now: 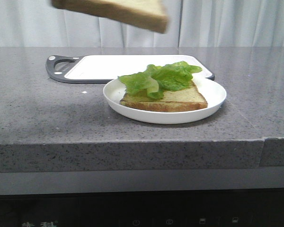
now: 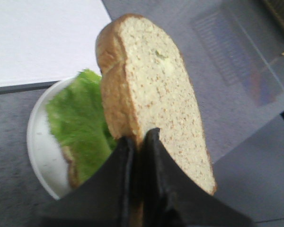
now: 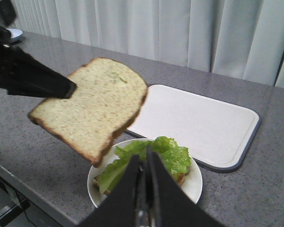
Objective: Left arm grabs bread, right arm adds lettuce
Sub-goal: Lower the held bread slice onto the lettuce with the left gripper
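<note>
Front view is showing a grey speckled counter (image 1: 47,118) carrying a white cutting board (image 1: 109,66) with a dark rim, and just in front of it a white plate (image 1: 213,101). A flat slice (image 1: 180,99) is lying on the plate with the lettuce (image 1: 163,78) spread over it, ruffled and leaning toward the board side.

The bread (image 1: 128,12) is hanging in the air above and to the left of the plate, well apart from it, its broad faces tilted and its long axis running out from the left tool (image 2: 138,142) to the rounded top edge at the far end. That tool is clenching on the slice's edge, fingers nearly together.

The right tool (image 3: 143,163) is hovering over the plate with its fingers pressed together, holding nothing.
</note>
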Controlling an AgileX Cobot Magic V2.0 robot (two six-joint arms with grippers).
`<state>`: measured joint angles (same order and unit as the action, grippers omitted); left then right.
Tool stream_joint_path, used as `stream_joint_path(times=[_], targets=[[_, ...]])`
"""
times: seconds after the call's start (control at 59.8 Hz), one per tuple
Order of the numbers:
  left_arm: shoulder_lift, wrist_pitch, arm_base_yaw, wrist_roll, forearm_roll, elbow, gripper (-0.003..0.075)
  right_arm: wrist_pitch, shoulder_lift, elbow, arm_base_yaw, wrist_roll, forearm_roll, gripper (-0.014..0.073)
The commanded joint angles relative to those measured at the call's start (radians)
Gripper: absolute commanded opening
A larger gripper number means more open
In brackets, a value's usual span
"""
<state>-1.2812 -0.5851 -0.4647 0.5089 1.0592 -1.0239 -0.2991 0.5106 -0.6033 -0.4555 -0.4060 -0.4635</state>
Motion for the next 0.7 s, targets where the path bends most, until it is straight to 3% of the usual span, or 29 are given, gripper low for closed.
stream_joint_path(times=[0.0,0.067,0.284,0.585,0.685], targets=[[-0.045,-0.026,0.004,0.164,0.253,-0.058,-0.002,0.033,-0.01,-0.025,0.002,-0.011,-0.005,-0.0061],[-0.108,-0.059,0.004,0.208,0.32,-0.075,-0.002,0.018,-0.01,-0.025,0.002,-0.011,-0.005,-0.0061],[-0.279,-0.1,0.022,0.208,0.327,-0.125,-0.002,0.007,-0.01,-0.025,0.002,-0.011,-0.005,-0.0061],[-0.348,-0.118,0.038,0.208,0.32,-0.127,-0.0017,0.013,-0.01,-0.025,0.002,-0.011,-0.005,-0.0061],[-0.348,-0.118,0.038,0.215,0.319,-0.127,0.0051,0.017,-0.01,-0.025,0.002,-0.011,-0.005,-0.0061]])
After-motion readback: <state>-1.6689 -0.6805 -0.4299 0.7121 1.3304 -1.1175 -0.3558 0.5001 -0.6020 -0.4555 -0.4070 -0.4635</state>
